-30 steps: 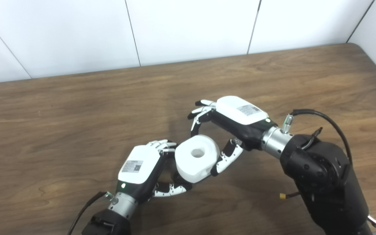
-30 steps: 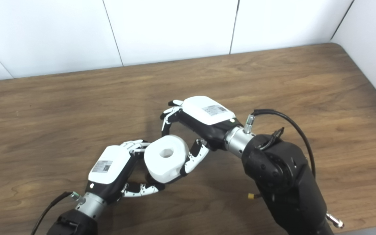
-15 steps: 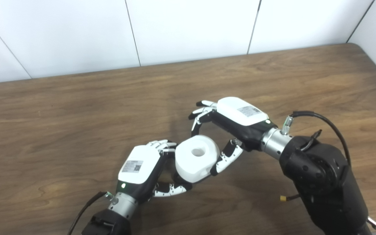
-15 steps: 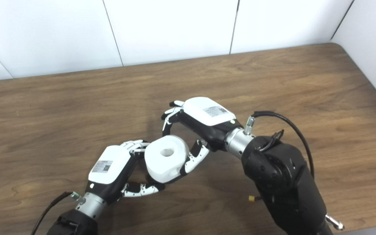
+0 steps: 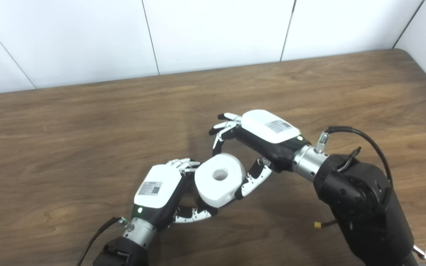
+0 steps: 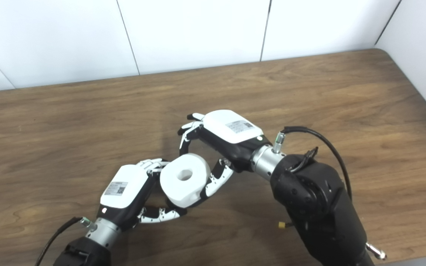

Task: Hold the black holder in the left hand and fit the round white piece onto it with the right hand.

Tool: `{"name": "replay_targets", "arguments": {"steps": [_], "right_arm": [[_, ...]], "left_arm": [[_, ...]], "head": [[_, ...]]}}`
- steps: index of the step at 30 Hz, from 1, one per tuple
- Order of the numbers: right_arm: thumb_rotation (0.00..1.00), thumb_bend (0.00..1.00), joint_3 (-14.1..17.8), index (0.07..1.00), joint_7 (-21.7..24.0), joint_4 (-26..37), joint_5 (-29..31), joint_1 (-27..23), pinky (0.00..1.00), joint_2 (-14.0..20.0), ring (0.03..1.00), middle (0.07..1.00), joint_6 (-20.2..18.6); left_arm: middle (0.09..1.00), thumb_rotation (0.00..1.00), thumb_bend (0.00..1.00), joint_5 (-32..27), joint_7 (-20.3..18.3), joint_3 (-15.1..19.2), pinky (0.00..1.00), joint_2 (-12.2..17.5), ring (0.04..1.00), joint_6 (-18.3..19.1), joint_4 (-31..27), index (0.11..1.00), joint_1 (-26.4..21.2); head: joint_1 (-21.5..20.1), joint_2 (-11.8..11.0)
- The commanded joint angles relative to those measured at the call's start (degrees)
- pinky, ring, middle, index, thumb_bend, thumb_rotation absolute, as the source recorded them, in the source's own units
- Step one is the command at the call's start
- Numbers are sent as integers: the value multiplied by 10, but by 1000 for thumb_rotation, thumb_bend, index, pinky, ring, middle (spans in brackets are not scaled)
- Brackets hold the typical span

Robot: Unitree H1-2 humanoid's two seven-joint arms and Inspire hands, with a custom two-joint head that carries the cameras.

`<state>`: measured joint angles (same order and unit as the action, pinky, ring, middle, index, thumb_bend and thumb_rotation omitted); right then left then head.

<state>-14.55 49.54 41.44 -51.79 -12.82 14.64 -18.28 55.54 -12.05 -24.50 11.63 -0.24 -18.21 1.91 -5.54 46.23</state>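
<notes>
The round white piece (image 5: 213, 186), a thick disc with a hole in its middle, is held above the table just in front of centre. My right hand (image 5: 263, 135) is shut on it, with fingers over its far edge and the thumb against its near right side. My left hand (image 5: 157, 190) sits right beside it on the left, with fingers and thumb curled under the piece. Of the black holder only a dark sliver (image 5: 200, 201) shows below the white piece, inside the left hand's grasp. The rest of it is hidden.
The brown wooden table (image 5: 87, 122) runs to a white panelled wall (image 5: 213, 33) at the back. Its right edge meets a side wall. My bulky black right forearm (image 5: 361, 199) with a looping cable fills the near right.
The right hand has shifted the white piece slightly left and down, closer against the left hand. The left hand has stayed where it was.
</notes>
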Motion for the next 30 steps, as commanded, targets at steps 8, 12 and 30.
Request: {"name": "replay_targets", "arguments": {"steps": [8,12,30], "right_arm": [[140,523,7,481,-15,16,0,-23,814,1,941,825,12],[140,523,9,481,-15,15,-1,-24,815,2,943,820,13],[140,523,14,481,-16,12,2,-18,797,8,938,818,16]], "left_arm": [[793,54,519,3,-11,-4,833,1,846,0,2,486,-2],[792,54,519,2,-12,-4,832,2,845,0,1,486,-2],[792,55,519,1,-16,-2,832,3,847,1,-4,487,-1]], "head": [[-2,3],[-2,3],[-7,7]]}}
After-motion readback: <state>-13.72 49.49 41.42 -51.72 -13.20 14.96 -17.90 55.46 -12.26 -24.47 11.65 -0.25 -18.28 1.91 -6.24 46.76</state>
